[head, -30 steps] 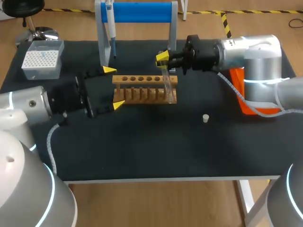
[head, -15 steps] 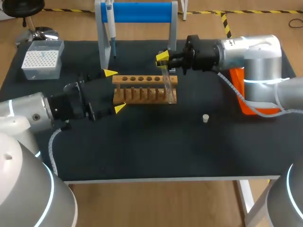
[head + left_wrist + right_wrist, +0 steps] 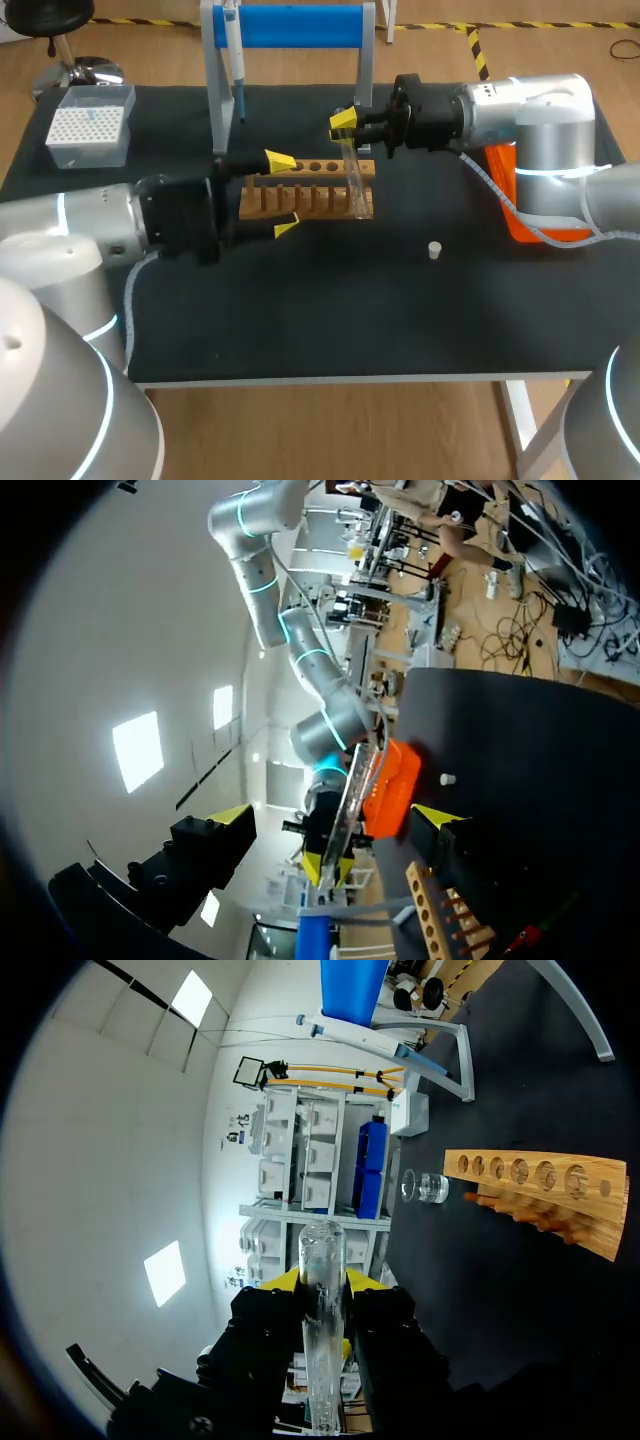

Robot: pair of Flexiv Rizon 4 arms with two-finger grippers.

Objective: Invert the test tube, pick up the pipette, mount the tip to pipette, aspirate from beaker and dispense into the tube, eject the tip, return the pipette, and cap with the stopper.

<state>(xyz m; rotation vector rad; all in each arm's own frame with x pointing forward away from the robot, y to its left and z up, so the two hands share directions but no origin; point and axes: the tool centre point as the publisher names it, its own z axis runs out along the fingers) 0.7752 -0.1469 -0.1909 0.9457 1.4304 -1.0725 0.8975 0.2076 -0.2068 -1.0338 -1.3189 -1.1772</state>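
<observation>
The task looks barely begun: the right claw (image 3: 344,128) grips the tube (image 3: 353,180), tilted at the rack's (image 3: 320,195) right end; the left claw (image 3: 283,195) gapes empty at its left end. The pipette (image 3: 236,60) hangs on its stand (image 3: 290,25); the stopper (image 3: 434,250) lies loose on the counter; pipetting and capping remain.

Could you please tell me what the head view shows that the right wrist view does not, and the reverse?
Only the head view shows the left gripper, open at the left end of the wooden rack, the white stopper lying on the table, and the tip box. Only the right wrist view shows the glass beaker, beyond the rack. Both show the right gripper shut on the test tube, the wooden rack and the blue-topped stand.
</observation>
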